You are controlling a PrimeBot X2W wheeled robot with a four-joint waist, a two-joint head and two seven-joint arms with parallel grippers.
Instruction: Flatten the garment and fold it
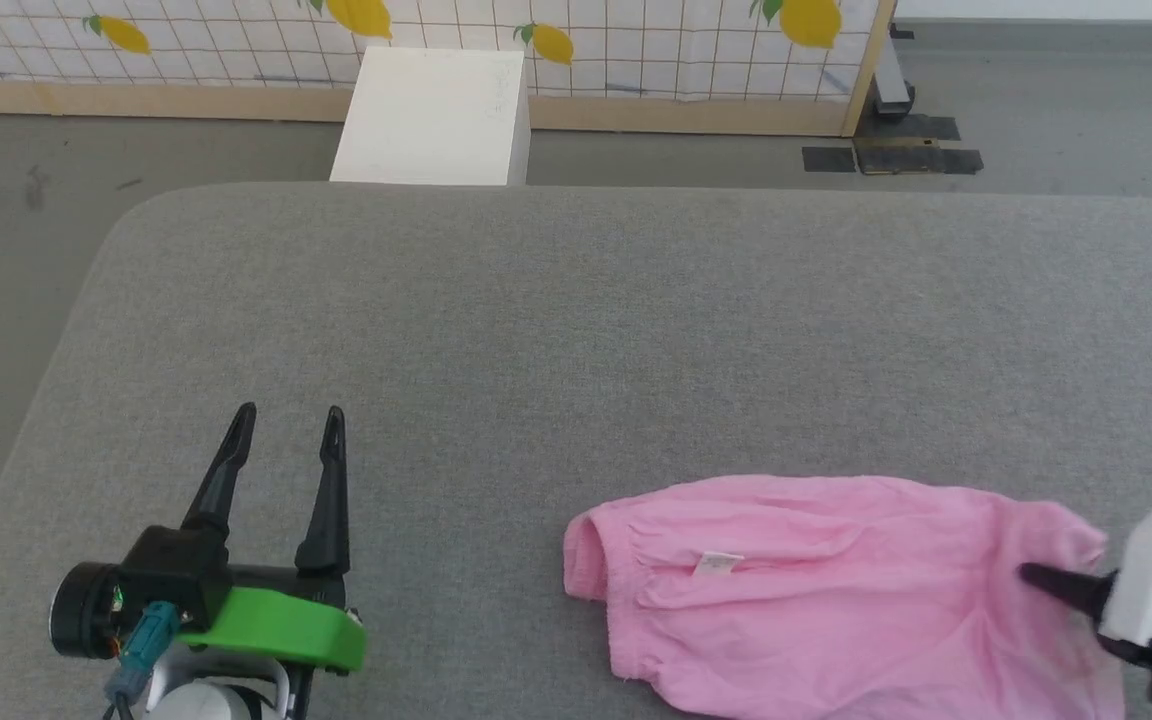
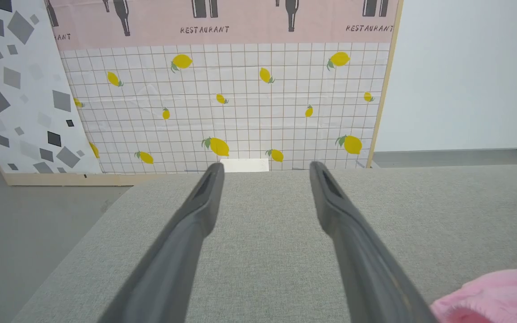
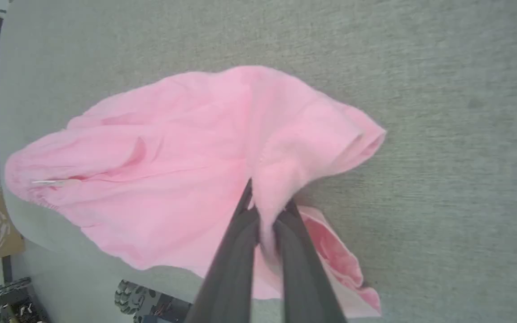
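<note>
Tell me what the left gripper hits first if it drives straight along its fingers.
Nothing close: the left gripper points across the grey surface, with the garment off to its right. Past the far edge the white box looks first in line, though depth is unclear.

Head cam: high, faces forward and down over the grey pad point(image 1: 576, 330), with the lemon-print screen point(image 1: 636, 45) at the far side.
Left wrist cam: low over the pad's left part, nearly level, looks along the left gripper point(image 2: 266, 168) toward the far screen.
Right wrist cam: close above the garment point(image 3: 173, 157), looks steeply down along the right gripper point(image 3: 269, 202).
Shared: head and left wrist cams both take in the screen, the white box point(image 1: 431, 115) and the pad. All three catch the garment.
</note>
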